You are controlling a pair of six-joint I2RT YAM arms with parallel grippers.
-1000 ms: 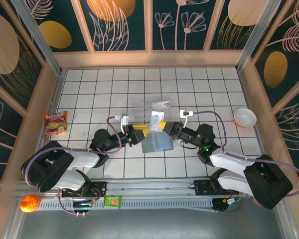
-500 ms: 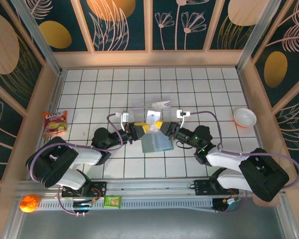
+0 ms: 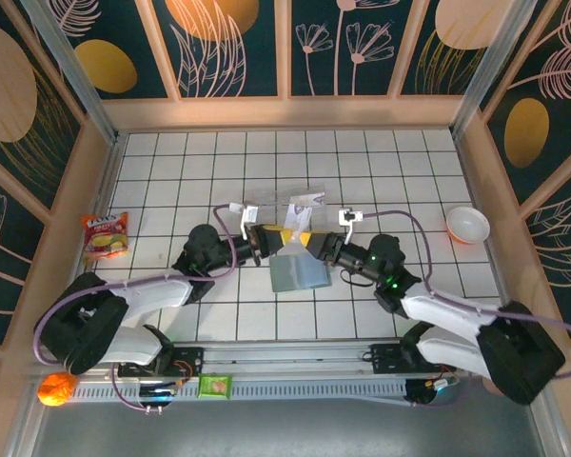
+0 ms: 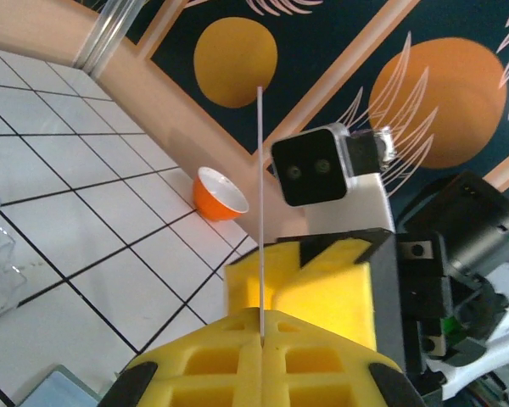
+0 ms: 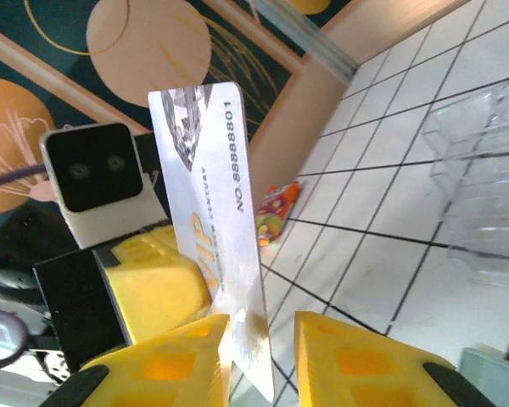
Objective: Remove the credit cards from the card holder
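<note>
Credit card (image 5: 205, 195) stands pinched in left gripper (image 4: 261, 337), between the facing right gripper's (image 5: 261, 339) parted jaws.

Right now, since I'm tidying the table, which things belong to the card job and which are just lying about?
Job: white VIP card clamped in the left gripper; grey-green card holder; see-through plastic rectangles.
Lying about: orange bowl; snack packet; orange ball; small green packet.
</note>
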